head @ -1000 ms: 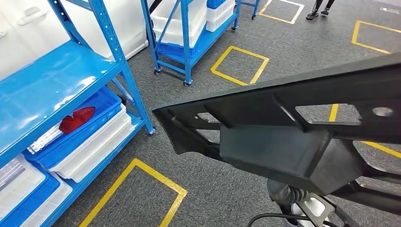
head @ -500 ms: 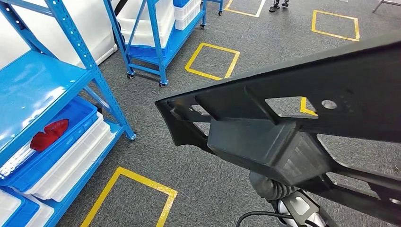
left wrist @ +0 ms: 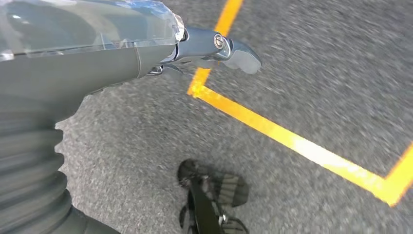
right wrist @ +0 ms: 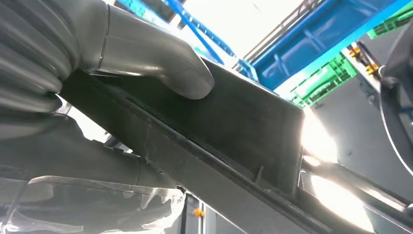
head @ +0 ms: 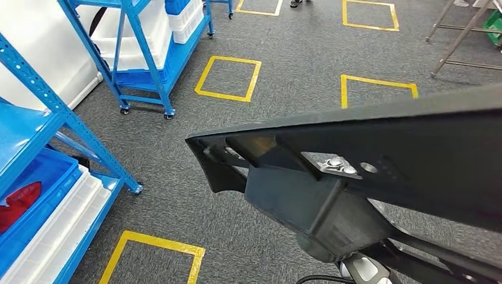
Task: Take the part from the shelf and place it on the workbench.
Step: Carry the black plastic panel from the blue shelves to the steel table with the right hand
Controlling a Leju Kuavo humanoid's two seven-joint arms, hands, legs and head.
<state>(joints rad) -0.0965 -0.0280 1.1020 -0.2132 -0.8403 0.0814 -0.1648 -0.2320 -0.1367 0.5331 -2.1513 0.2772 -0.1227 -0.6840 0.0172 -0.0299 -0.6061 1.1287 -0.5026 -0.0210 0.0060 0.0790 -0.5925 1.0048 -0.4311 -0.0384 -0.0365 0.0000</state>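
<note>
**A:** From the head view, where is the part (head: 379, 160)?

**B:** Up in the air close under the camera, over grey carpet with yellow floor squares (head: 228, 78), off the blue shelf (head: 41, 118) that stands at the left. It is a long black moulded piece with ribs, cut-out windows and a boxy block under its middle. Its long axis runs from a narrow tip near picture centre-left out past the right edge, widening as it goes; the tip points toward the shelf side. The legs of a steel table are to be seen at the top right.

**A:** How would it handle?

**B:** I judge it stiff plastic, light for its length but unwieldy: held near one end, the far tip will swing. The ribs and the box edge look like the sound places to take hold; the smooth faces look slippery.

**A:** And the left wrist view?

**B:** The left hand (left wrist: 214, 48) hangs over the carpet and a yellow line with nothing in it. One finger reaches straight out; whether the rest are spread or curled I cannot tell.

**A:** The right wrist view?

**B:** The right hand (right wrist: 122, 92) has the part clamped: the thick thumb (right wrist: 160, 63) presses on the box's flat face, and the fingers (right wrist: 87, 170) lie under its long edge rail. Blue shelving (right wrist: 336, 39) shows behind.
</note>
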